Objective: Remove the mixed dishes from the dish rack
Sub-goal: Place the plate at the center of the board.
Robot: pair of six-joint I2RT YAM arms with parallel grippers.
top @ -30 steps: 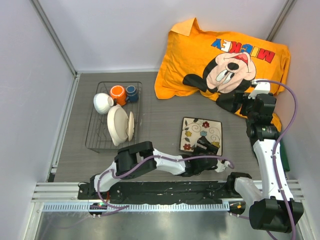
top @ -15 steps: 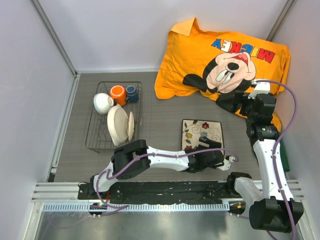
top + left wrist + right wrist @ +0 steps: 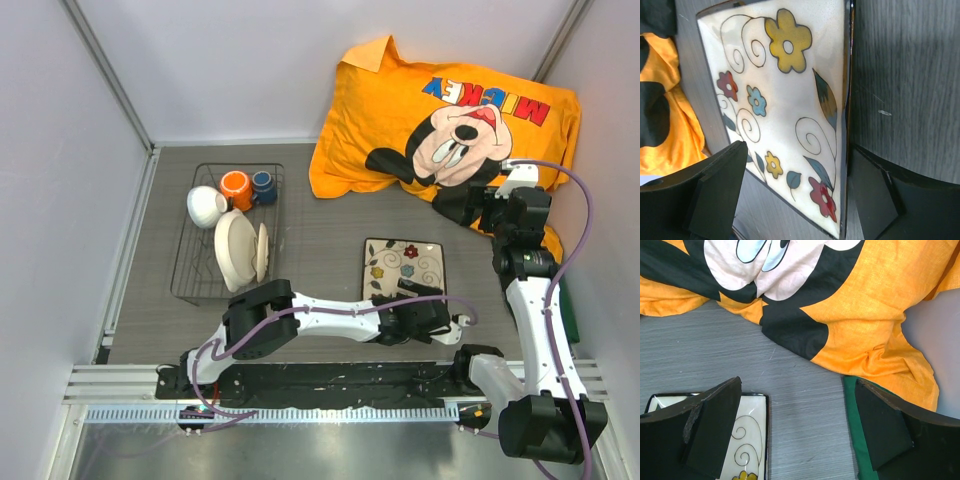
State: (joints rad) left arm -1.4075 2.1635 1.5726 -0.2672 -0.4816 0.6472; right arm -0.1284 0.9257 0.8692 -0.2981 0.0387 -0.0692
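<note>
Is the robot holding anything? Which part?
Nothing looks held. The left end effector is open, straddling the near end of the square white flowered plate lying flat on the table; the right end effector is open and empty.

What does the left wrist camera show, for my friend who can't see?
A square white plate with coloured flowers and swirls fills the view, lying on a dark grey table. The left gripper is open, with one black finger on each side of the plate at the bottom. An orange and black pillow peeks in at left.
</note>
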